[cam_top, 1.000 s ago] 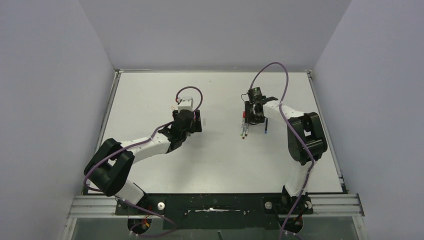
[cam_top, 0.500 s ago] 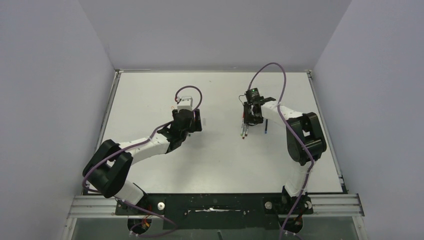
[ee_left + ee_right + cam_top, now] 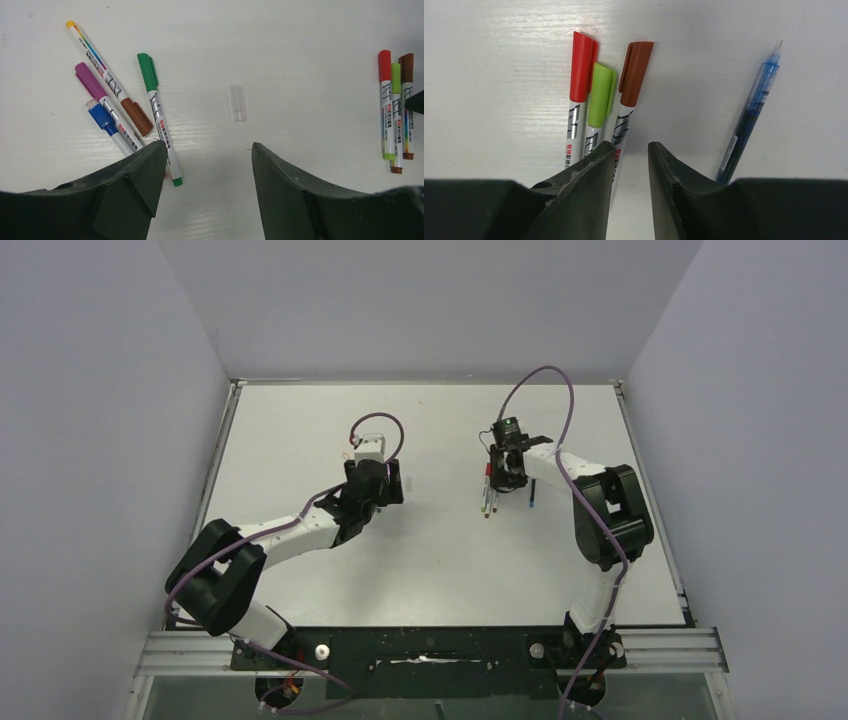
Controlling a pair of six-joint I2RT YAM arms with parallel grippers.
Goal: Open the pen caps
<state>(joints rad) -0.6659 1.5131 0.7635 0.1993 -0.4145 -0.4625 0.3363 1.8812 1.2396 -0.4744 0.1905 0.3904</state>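
right claw (image 3: 629,147) low over three capped pens (image 3: 573,127)

narrowly parted, gripping nothing, bare surface (image 3: 499,75) showing through the gap. straight ahead, side by side and touching: red cap (image 3: 583,67), lime cap (image 3: 601,95), brown cap (image 3: 635,74), each seated on its pen. long axes along the claw's own line of sight, caps at the far end, barrels running back toward the left finger (image 3: 579,195). brown barrel closest to the gap, just beside that finger's tip. off to the right and apart, a blue pen (image 3: 749,110), needle tip bare, no cap on it.

left claw (image 3: 210,150) spread wide, likewise empty. just ahead of its gap, a clear cap (image 3: 238,103) lying loose. to the left, a cluster (image 3: 112,107) of four more pens lying aslant, green cap (image 3: 147,71) and purple cap (image 3: 90,80) among them. the trio well apart, at the right edge of that view.

by the look of it: right arm plainly nearer the trio, left arm nearer the cluster. for a grip across the brown barrel, probably a small sideways shift first, with the lime neighbour close enough to get nudged.

surface white and flat, faintly streaked. plain grey walls (image 3: 430,300) on three sides.
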